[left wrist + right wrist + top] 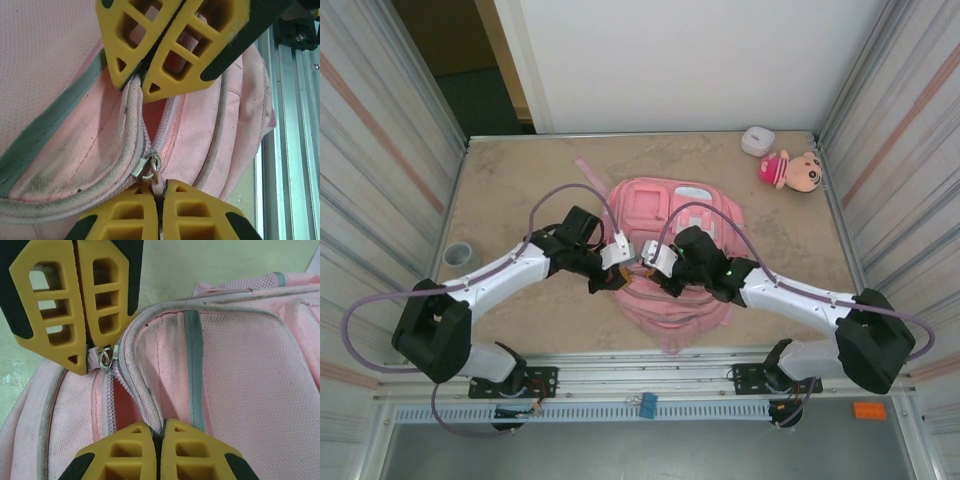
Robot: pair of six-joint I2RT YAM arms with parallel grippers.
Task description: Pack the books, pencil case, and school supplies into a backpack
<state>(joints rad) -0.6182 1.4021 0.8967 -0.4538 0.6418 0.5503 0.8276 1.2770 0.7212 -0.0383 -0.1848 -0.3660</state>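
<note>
Container: the backpack [645, 205] lies flat in the middle of the table [520, 180], between the two arms.
Inside: the zip [162, 117] is partly open. Only a narrow pink-red gap shows, and I cannot tell what is in it.
Left fingers: the left gripper [159, 186] is closed tight on the zipper pull [150, 169], at the end of the gap.
Right fingers: the right gripper [161, 426] is closed on the backpack's grey piping [142, 405], just beside the zip.
Far right corner: a plush doll [792, 170], well apart.

The backpack [670, 205] was pink with grey-green trim stripes, the tool fingers [192, 75] yellow and black, the counter [520, 180] mottled beige.
</note>
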